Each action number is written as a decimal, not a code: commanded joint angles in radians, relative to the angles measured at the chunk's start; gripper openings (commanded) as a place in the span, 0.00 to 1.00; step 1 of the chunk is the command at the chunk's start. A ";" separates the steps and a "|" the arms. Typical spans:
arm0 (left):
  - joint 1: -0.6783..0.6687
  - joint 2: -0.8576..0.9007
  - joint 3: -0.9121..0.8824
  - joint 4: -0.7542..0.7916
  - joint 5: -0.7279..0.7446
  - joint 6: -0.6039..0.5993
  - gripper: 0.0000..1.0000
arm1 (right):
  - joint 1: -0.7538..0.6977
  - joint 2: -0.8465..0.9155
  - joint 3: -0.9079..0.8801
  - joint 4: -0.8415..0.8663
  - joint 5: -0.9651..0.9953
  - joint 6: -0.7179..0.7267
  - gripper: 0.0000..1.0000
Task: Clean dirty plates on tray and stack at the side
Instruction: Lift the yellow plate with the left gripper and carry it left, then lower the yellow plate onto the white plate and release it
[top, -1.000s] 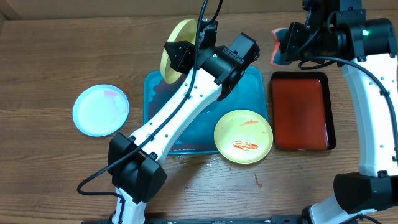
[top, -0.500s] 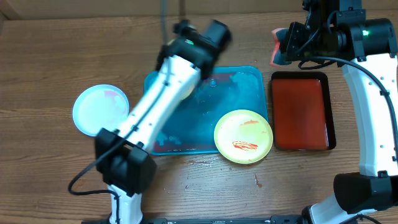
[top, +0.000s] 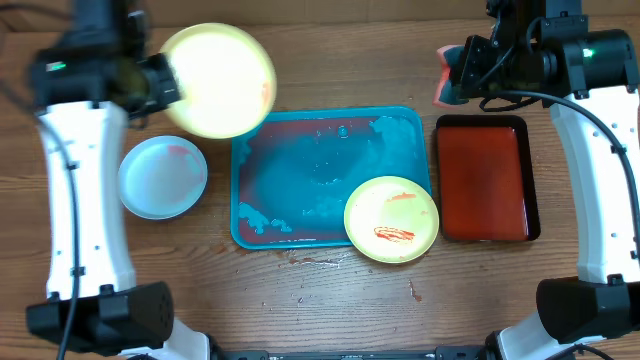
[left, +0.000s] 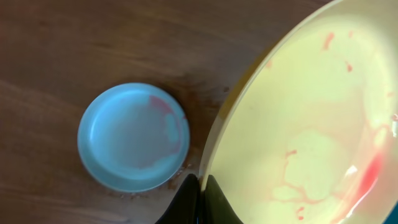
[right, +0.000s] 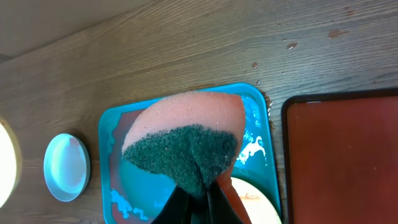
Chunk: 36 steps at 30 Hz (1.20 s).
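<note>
Your left gripper (left: 200, 190) has swung its clamped yellow plate (top: 215, 80) off the tray (top: 300, 165) toward the blue plate (top: 162, 177) | your right gripper (right: 198, 198) pinches the sponge (right: 183, 140).

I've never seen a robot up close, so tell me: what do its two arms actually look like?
Both the left arm and the right arm have smooth white tube-shaped links joined by chunky black joint housings. Thin black cables loop along the outside. A small green light glows on the right arm's upper joint. The jaws are slim and dark.
</note>
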 joint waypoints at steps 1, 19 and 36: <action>0.114 -0.001 -0.027 -0.023 0.107 0.020 0.04 | -0.005 -0.025 0.009 0.005 0.010 -0.003 0.04; 0.485 -0.001 -0.647 0.479 0.230 -0.109 0.04 | -0.005 -0.025 0.009 0.005 0.010 -0.003 0.04; 0.481 0.000 -0.890 0.676 0.146 -0.183 0.04 | -0.005 -0.025 0.009 0.001 0.010 -0.003 0.04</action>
